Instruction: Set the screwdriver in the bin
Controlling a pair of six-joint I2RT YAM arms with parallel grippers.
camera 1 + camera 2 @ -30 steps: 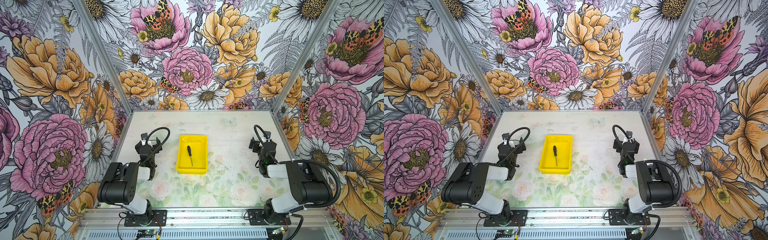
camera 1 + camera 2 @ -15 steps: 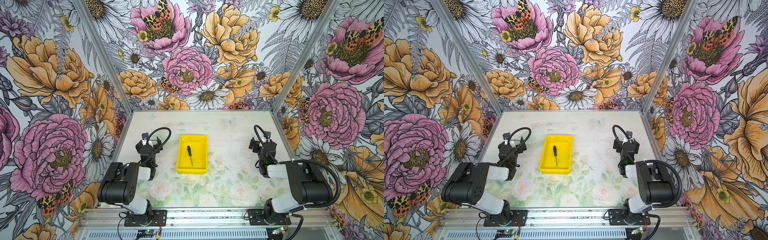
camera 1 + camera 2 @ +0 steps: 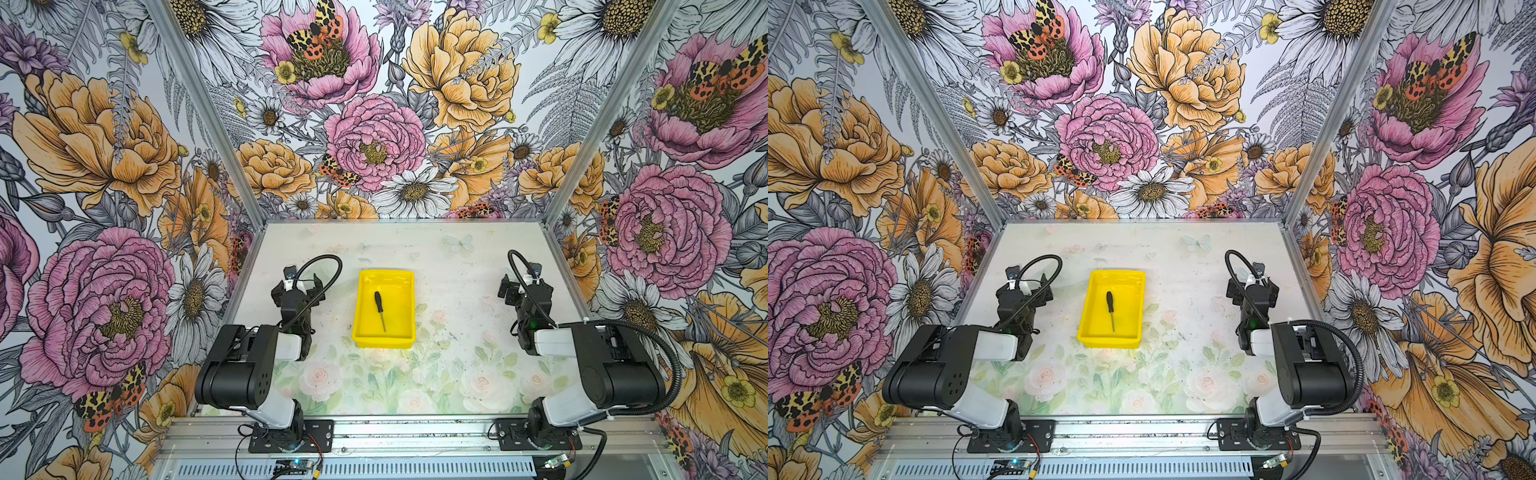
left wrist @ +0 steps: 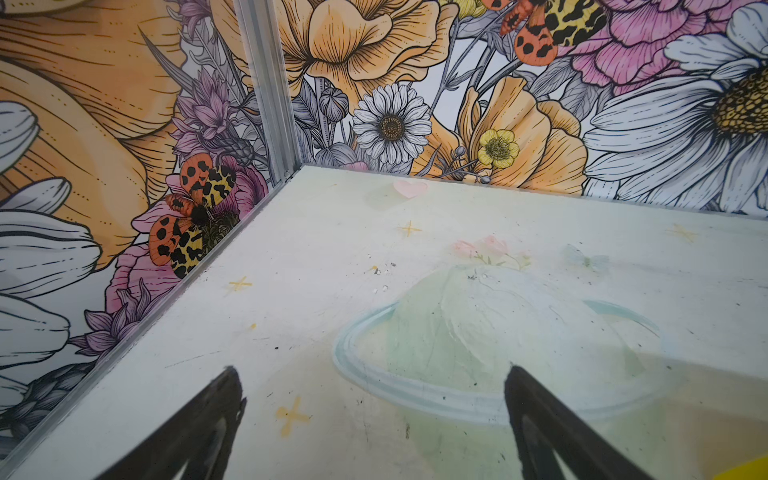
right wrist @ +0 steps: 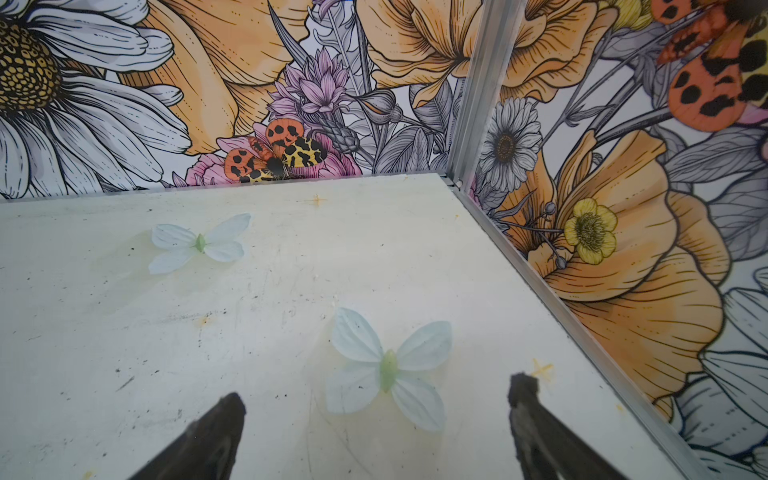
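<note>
In both top views the screwdriver (image 3: pixel 379 309) (image 3: pixel 1110 309), with its black handle and thin silver shaft, lies loose inside the yellow bin (image 3: pixel 384 274) (image 3: pixel 1117 274) at the middle of the table, handle toward the back wall. My left gripper (image 3: pixel 297 286) (image 3: pixel 1023 286) (image 4: pixel 372 374) rests left of the bin, open and empty over bare table. A sliver of the bin (image 4: pixel 748 471) shows at the edge of the left wrist view. Far to the right of the bin, my right gripper (image 3: pixel 523 286) (image 3: pixel 1252 286) (image 5: pixel 378 390) is open and holds nothing.
Floral walls with aluminium corner posts (image 3: pixel 582 145) close the table on three sides. The tabletop (image 3: pixel 457 257) has a faded printed pattern of roses and butterflies (image 5: pixel 388 370). Both arm bases sit on the front rail (image 3: pixel 415 432).
</note>
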